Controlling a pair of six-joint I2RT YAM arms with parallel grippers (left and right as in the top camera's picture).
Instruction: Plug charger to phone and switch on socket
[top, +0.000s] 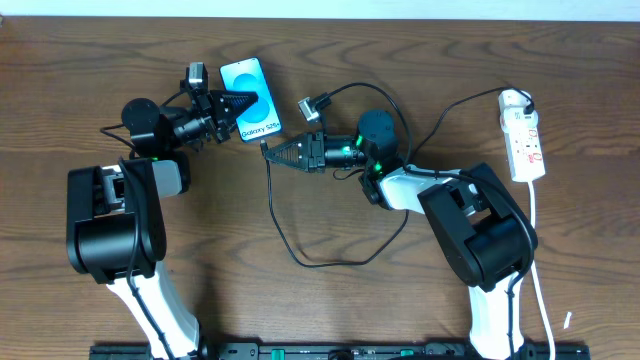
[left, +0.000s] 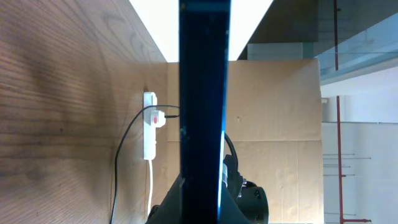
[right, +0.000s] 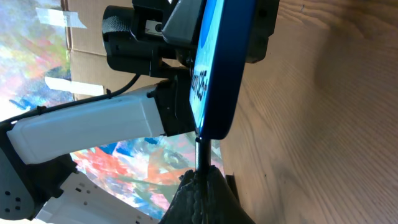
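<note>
My left gripper (top: 245, 102) is shut on the phone (top: 245, 75) and holds it flat at the back left. The left wrist view shows the phone (left: 205, 93) as a dark vertical bar between the fingers. My right gripper (top: 272, 152) is shut on the charger's small black connector (top: 263, 143). In the right wrist view that connector (right: 202, 149) meets the bottom edge of the phone (right: 214, 68); how deep it sits cannot be told. The charger cable (top: 290, 250) loops over the table toward the white socket (top: 523, 135) at the far right, where a plug (left: 158, 117) sits.
The right gripper's wrist camera, with its black cable, is just right of the phone. The socket's white lead (top: 537, 250) runs down the right side. Both arm bases (top: 110, 215) stand near the front edge. A cardboard wall (left: 280, 124) lies beyond the table.
</note>
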